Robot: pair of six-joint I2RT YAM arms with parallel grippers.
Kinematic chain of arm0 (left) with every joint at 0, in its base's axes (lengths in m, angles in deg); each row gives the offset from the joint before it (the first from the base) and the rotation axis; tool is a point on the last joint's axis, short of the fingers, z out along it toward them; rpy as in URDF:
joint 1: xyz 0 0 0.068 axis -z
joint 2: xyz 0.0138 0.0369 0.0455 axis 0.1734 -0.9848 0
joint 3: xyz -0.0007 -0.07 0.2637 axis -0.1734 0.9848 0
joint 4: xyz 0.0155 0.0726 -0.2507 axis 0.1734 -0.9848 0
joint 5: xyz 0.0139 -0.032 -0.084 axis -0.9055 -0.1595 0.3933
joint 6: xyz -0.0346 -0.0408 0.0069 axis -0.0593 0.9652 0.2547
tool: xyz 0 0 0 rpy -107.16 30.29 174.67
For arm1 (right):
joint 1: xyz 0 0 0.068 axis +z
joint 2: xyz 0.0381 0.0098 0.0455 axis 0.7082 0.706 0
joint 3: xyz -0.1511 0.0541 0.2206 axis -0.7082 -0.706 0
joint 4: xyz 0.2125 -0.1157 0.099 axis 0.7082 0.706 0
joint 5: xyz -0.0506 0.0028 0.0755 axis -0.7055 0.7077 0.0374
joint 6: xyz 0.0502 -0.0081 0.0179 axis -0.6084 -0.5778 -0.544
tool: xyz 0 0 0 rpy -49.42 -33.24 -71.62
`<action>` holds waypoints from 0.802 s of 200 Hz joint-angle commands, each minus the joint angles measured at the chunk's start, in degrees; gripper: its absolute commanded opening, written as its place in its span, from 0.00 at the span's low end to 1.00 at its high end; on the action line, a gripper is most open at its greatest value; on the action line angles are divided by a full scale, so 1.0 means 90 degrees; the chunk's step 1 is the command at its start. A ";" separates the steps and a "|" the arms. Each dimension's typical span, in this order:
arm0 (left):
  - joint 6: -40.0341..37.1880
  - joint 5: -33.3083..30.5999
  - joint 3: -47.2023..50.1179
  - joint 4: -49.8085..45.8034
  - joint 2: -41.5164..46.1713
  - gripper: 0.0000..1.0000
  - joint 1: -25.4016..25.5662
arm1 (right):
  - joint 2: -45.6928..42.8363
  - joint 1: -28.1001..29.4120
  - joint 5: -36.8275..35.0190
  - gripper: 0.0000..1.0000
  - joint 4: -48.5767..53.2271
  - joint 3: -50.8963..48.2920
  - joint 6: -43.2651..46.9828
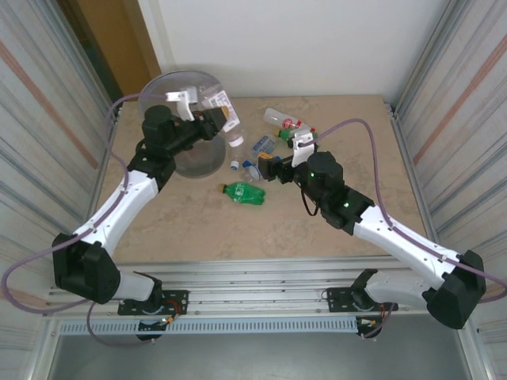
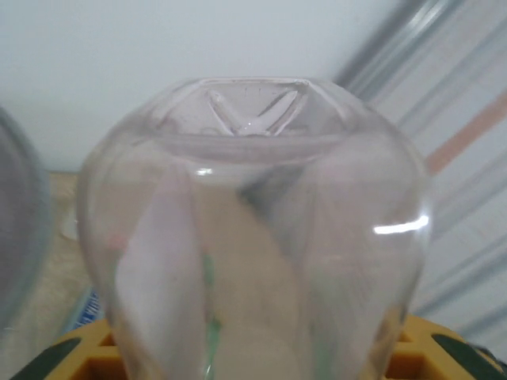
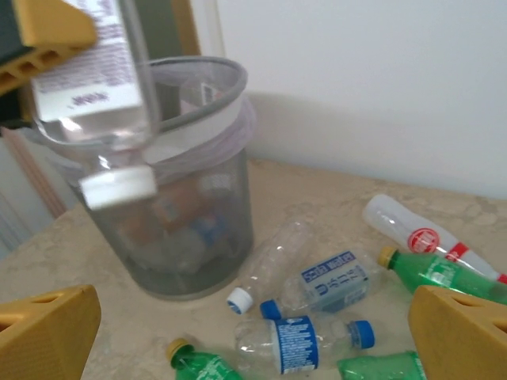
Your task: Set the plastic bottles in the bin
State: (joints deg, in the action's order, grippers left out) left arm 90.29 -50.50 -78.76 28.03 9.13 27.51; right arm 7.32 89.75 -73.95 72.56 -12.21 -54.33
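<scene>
One bin (image 3: 214, 206), left tool (image 1: 207, 120) gripping one clear bottle (image 2: 253, 237), right tool (image 1: 273, 168) wide open, seven bottles (image 3: 325, 281) on table (image 1: 198, 229)

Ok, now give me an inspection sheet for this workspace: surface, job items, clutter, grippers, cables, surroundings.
Surface: beige stone-look table, nothing spilled seen.
Job's things: bin already holds bottles; loose bottles lie on the table to its right, a green bottle nearest the arms.
Clutter: nothing seen.
Grippers: left gripper shut on a clear bottle, cap down by the bin's rim; right gripper open above the loose bottles.
Cables: purple cables loop off both arms.
Surroundings: white wall, ribbed metal panels either side.
</scene>
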 commanded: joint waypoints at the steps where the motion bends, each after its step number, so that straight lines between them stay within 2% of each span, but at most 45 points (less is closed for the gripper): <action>1: 0.0184 -0.0432 0.0020 0.0226 0.0211 0.07 -0.0375 | -0.0285 0.0029 -0.0517 0.98 0.0211 -0.0183 -0.0309; 64: 0.0332 -0.1024 -0.0289 0.0182 -0.0131 0.08 -0.1186 | -0.0569 0.0032 -0.0798 0.98 0.0525 -0.0280 -0.0541; 104: 0.0181 -0.1499 -0.0563 0.0061 -0.0453 0.10 -0.1265 | -0.0691 0.0030 -0.0922 0.98 0.0631 -0.0361 -0.0691; 160: 0.0559 -0.1683 -0.0909 0.0328 -0.0809 0.11 -0.1380 | -0.0682 0.0028 -0.0976 0.98 0.0827 -0.0385 -0.0867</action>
State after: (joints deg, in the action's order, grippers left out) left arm 94.31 -63.20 -83.05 28.01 2.40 15.18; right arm 2.29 89.75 -81.20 78.90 -15.38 -59.92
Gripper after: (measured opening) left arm 0.357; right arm 0.977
